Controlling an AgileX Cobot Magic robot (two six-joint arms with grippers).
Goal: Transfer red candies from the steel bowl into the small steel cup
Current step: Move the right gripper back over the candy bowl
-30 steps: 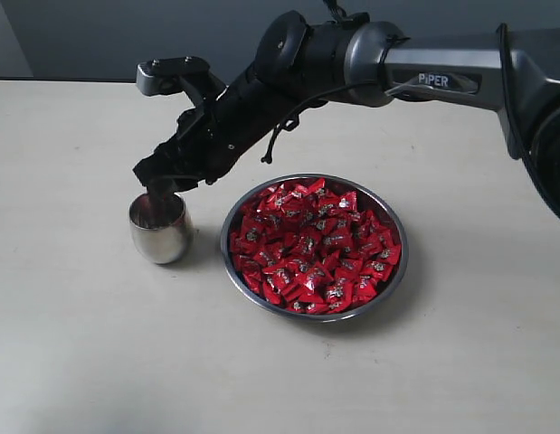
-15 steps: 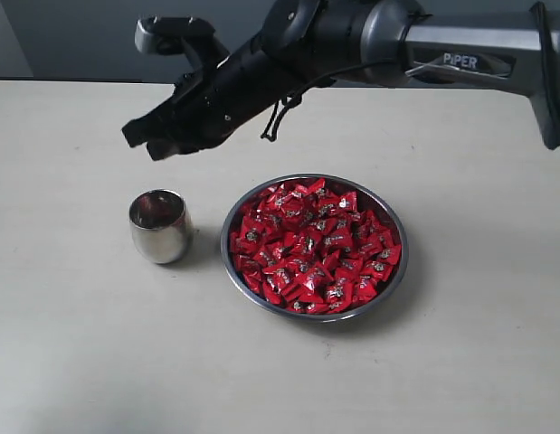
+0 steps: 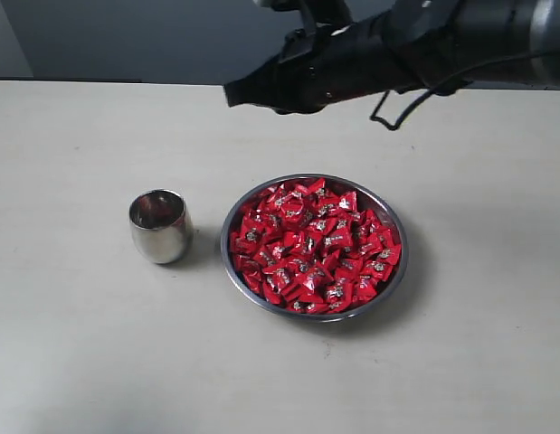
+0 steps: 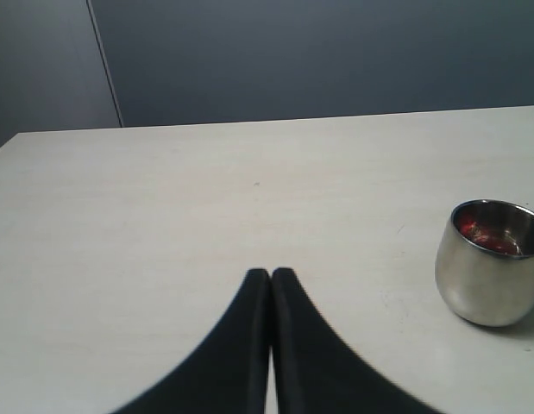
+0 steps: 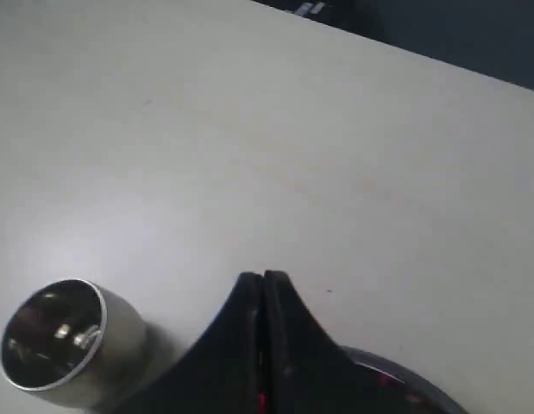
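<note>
Outside camera: right claw (image 3: pixel 236 93), pinched shut, hangs high near a bowl (image 3: pixel 316 317) heaped with red sweets (image 3: pixel 311 244); the cup (image 3: pixel 159 228) stands beside the bowl. Left wrist camera: left claw (image 4: pixel 271 276) shut, red showing inside the cup. Right wrist camera: nothing gripped. Most sweets likely remain to move.

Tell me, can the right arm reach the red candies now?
Probably yes: the right gripper hangs raised near the steel bowl, the red candies lie uncovered, nothing between. Its shut jaws must open first.
</note>
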